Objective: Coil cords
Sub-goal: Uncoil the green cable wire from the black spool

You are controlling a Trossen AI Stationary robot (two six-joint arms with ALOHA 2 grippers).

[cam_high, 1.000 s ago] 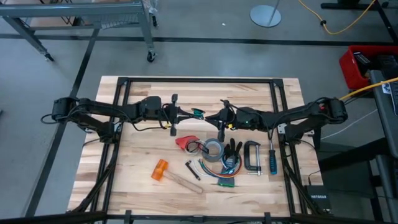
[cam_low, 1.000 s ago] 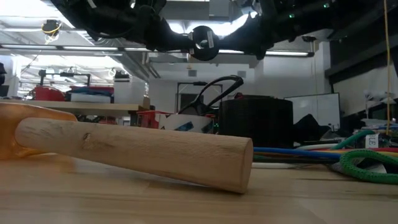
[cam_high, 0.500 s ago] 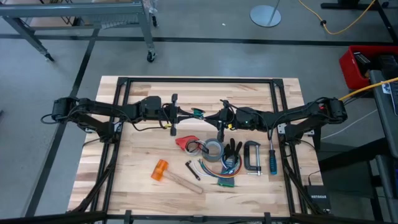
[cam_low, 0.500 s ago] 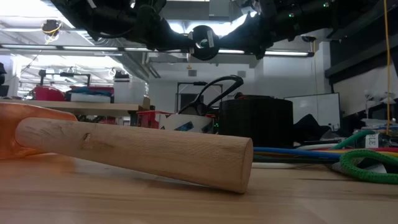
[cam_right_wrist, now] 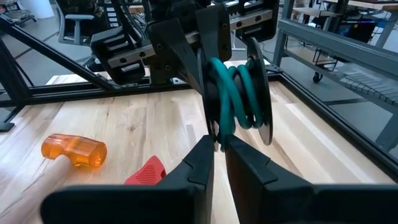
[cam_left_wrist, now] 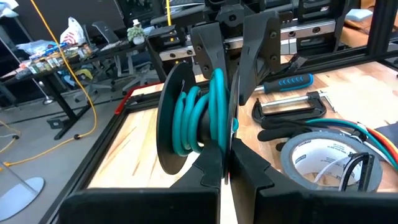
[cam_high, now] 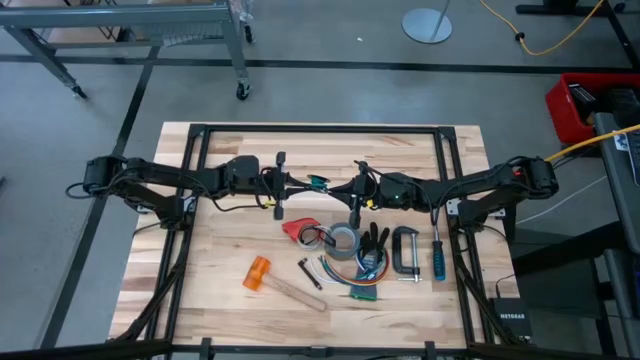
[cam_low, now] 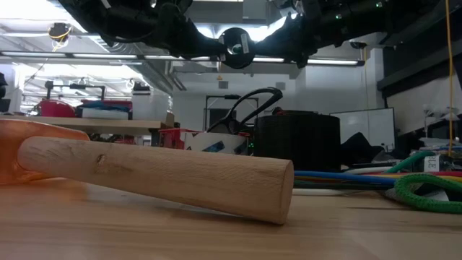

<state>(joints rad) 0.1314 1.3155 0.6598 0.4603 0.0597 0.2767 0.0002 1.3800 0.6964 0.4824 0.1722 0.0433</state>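
Observation:
A teal cord (cam_left_wrist: 199, 115) is wound on a black spool (cam_high: 320, 184) with two round flanges. The spool hangs high over the middle of the table, between my two arms; the low view shows it overhead (cam_low: 234, 47). My left gripper (cam_left_wrist: 224, 174) comes in from the table's left and my right gripper (cam_right_wrist: 217, 146) from the right. The left is shut on the spool; the right is slightly open. In the right wrist view a few loose turns of the cord (cam_right_wrist: 235, 99) cross the space between the flanges. The cord's ends are not visible. My left gripper pinches the rim of the spool's near-side flange (cam_left_wrist: 226, 146) between its two fingers. The fingers come nearly level from the table's left. The spool stands on edge, lifted clear of the table. My right gripper holds its two fingers slightly apart at the cord beside the same near-side flange, on the side across from my left gripper. The fingers come nearly level from the table's right. The far-side flange (cam_right_wrist: 261, 93) stands free.
Below the spool lie a roll of grey tape (cam_high: 345, 240), a red piece (cam_high: 298, 228), a black clamp (cam_high: 406, 250), a blue screwdriver (cam_high: 438, 258) and coloured wires (cam_high: 360, 285). A hammer with an orange head (cam_high: 259, 272) lies near the front; its wooden handle (cam_low: 159, 177) fills the low view.

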